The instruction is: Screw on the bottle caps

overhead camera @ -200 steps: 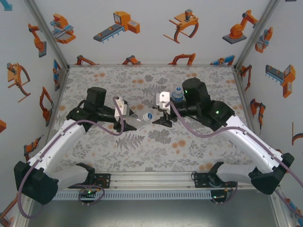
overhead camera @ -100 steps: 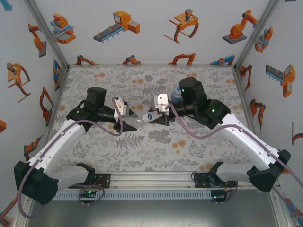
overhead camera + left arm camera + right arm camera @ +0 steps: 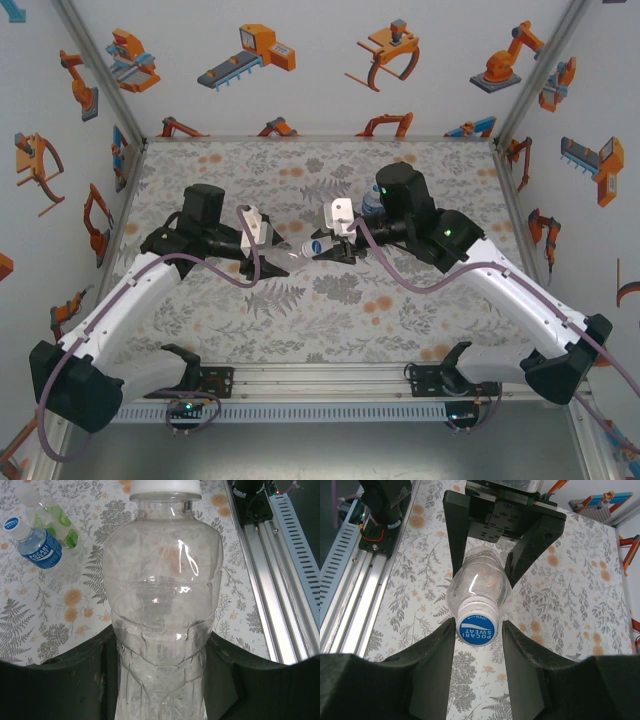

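Since a second ago: shifted right claw (image 3: pixel 477 630) toward 9 o'clock in the top view and narrowed it around the cap (image 3: pixel 476 626) of the clear bottle (image 3: pixel 162 605), mid-scene, so probably set up for the twist. Now flanking the cap at 12 and 6 o'clock, near-touching; cannot tell whether clamped yet. Left claw (image 3: pixel 161 640) side: clenched on the bottle body, neck aimed at 3 o'clock.

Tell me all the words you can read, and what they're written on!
"OPEN", with an arrow: the cap on the clear bottle.
"POCARI SWEAT": the same cap.
"POCARI SWEAT": the label of the blue-label bottle.
The other cap, on that bottle: print too small to read.
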Robot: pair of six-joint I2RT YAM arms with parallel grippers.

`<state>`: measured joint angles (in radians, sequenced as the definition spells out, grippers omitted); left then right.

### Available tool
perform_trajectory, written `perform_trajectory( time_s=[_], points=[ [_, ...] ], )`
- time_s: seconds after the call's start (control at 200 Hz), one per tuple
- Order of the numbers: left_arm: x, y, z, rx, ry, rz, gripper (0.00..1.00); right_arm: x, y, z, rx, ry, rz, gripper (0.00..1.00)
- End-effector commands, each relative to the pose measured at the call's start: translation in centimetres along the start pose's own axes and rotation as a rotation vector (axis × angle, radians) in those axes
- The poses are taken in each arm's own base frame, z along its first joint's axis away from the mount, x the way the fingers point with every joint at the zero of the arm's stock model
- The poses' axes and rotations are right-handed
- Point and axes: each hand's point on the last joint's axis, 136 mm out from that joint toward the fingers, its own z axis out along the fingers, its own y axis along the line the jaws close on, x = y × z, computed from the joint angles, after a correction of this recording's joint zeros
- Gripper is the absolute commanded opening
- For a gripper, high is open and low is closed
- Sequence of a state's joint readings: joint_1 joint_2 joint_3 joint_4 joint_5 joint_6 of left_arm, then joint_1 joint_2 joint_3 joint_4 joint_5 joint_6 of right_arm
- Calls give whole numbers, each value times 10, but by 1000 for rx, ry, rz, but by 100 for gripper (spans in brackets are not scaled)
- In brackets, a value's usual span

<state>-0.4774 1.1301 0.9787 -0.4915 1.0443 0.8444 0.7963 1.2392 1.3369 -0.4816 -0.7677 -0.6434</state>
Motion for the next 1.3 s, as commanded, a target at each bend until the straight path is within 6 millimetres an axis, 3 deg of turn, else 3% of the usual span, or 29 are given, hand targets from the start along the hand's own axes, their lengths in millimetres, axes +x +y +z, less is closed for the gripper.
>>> perform_trajectory(
  time_s=[0.0,0.12,0.245,0.37,0.406,0.621,0.761,0.826,0.936,1.046,1.197,1.292],
  points=[
    [-12,-2,-2,17,-25,30,0,-17,-2,-1,0,-46,-25,40],
    [-11,-1,-2,14,-21,23,0,-16,-5,0,14,-41,-5,36],
    [-10,1,-1,11,-14,17,0,-13,-9,1,38,-30,64,21],
    [-7,4,-2,-7,3,15,0,-5,-19,2,116,-27,253,7],
    [-7,5,-2,-13,9,15,0,-1,-26,2,160,-31,348,0],
    [-2,11,-2,-41,40,3,0,46,-62,-5,484,-36,1157,0],
    [0,13,-1,-48,46,0,0,75,-59,-11,622,-19,1593,0],
    [0,14,-1,-50,48,-2,0,82,-58,-10,640,-46,1712,0],
    [0,14,-1,-51,46,-1,0,78,-60,-3,601,-81,1749,0],
    [0,14,-1,-49,46,-3,0,70,-63,-3,585,-81,1678,0],
    [1,14,-1,-47,46,-9,0,45,-69,-15,562,-81,1433,35],
    [0,14,-1,-46,44,-5,0,25,-71,-27,556,-87,1226,49]
  ],
)
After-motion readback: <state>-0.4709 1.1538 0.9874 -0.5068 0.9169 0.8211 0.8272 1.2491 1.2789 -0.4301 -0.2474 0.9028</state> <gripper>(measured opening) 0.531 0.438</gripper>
